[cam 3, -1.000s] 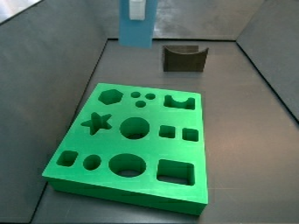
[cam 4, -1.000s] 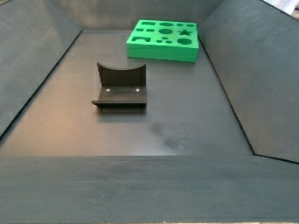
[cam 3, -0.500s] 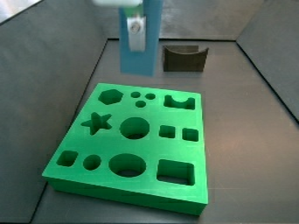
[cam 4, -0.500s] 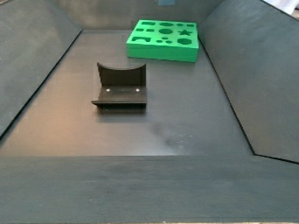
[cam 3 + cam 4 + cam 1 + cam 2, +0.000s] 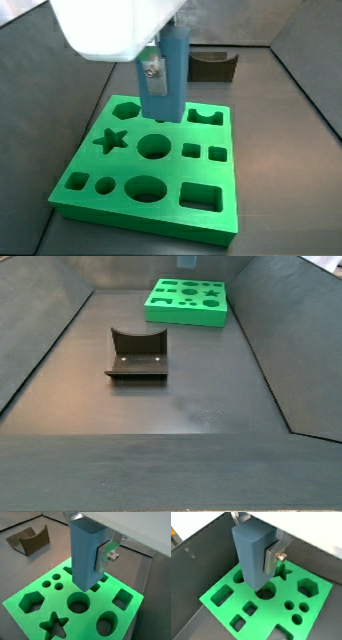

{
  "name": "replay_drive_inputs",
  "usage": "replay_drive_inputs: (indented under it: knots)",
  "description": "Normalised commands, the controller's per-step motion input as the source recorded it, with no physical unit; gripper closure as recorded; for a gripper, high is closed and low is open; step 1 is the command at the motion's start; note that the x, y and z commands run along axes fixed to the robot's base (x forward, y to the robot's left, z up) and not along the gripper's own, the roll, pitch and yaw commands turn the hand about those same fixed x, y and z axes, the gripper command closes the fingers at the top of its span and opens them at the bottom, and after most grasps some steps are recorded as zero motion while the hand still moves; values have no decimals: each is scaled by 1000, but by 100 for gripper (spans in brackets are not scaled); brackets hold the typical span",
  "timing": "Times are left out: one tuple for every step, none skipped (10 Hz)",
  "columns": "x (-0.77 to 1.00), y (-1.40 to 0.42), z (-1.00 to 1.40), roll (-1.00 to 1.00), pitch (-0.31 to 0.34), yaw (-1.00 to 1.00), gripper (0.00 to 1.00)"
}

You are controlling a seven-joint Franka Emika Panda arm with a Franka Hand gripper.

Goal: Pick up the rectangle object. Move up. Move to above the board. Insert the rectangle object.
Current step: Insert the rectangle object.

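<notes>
While the rectangle object [image 5: 87, 554] is pinched upright between its silver plates, the claw [image 5: 92, 556] is seen hanging over the board [image 5: 130, 619] in both wrist views. One finger [image 5: 107, 554], fastened with a bolt, is pressed flat against the side of the light-blue block [image 5: 252, 554]; the opposite finger is hidden behind the block. The lower end of the block is held clear of the green slab [image 5: 224, 592], above the region of the large round hole [image 5: 78, 602] and the small square holes, though which cut-out lies exactly beneath cannot be told.

In a side view, the claw [image 5: 156, 68] and the block [image 5: 166, 75] are shown below the white body of the arm [image 5: 114, 28], over the far half of the board [image 5: 221, 215], beside the hexagon hole [image 5: 126, 107] and the three small round holes. Every visible cut-out in the board, among them the star [image 5: 110, 140], the large circle [image 5: 155, 147] and the big square [image 5: 199, 195], is seen with nothing in it.

Behind the board, near the rear wall, the dark brown notched block [image 5: 210, 65] is seen standing on the grey desk [image 5: 287, 160]. In a side view, the fixture [image 5: 138, 353] is shown well apart from the board [image 5: 187, 303], which lies at the far end of the desk [image 5: 201, 406]; only the lower end of the block is visible there, at the top edge.
</notes>
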Motion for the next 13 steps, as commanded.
replay_drive_inputs:
  knots:
    - [66, -166, -217, 3, -44, 49, 100]
    - [383, -463, -154, 146, 0, 209, 100]
    - [383, -497, -137, 147, 0, 303, 100]
    - [414, -474, -57, 150, 0, 363, 100]
    - [440, -383, 0, 90, 0, 426, 100]
    - [469, -417, 0, 73, 0, 454, 100]
    - [426, -426, -23, 69, 0, 409, 100]
    - [314, -374, -40, 70, 0, 349, 100]
    - [260, -340, -91, 50, 0, 277, 100]
    - [129, -246, -80, 26, 0, 163, 100]
    - [0, -43, -74, 0, -19, 0, 100]
    - [29, -254, -486, 13, -163, 29, 100]
    - [17, -286, -523, 4, -177, 23, 100]
